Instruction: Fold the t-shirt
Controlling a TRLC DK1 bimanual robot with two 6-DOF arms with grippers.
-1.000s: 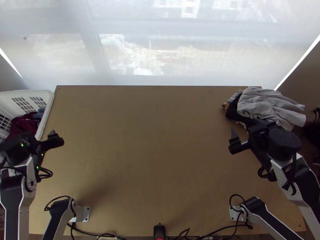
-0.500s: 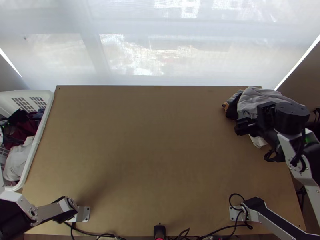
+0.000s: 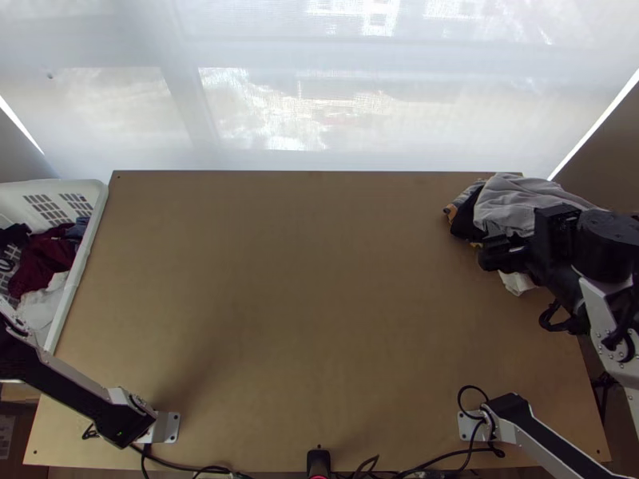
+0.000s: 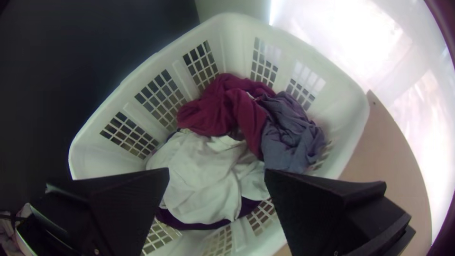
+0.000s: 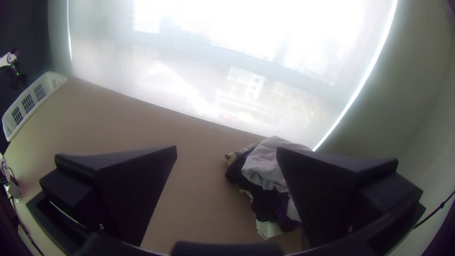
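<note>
At the top view's left edge my left gripper (image 3: 13, 235) is over the white basket; in the left wrist view the left gripper (image 4: 217, 172) stands open above it. Bunched inside lie a white cloth (image 4: 204, 175), a maroon cloth (image 4: 222, 106) and a blue-grey cloth (image 4: 290, 135). Which of them is a t-shirt I cannot tell. My right gripper (image 3: 519, 246) is by the clothes pile at the table's right side. Open and holding nothing, the right gripper (image 5: 227, 150) has the pile beyond its fingers in the right wrist view.
The basket (image 3: 89, 231) stands along the table's left edge. A heap of clothes with a grey cloth (image 3: 519, 195) on top lies at the table's far right corner. Bare wood of the table (image 3: 303, 303) stretches between them, with cables along the near edge.
My left gripper has moved from the table's left edge over the basket and farther left. The right gripper has swung right and slightly up the picture. The clothes heap looks the same.
</note>
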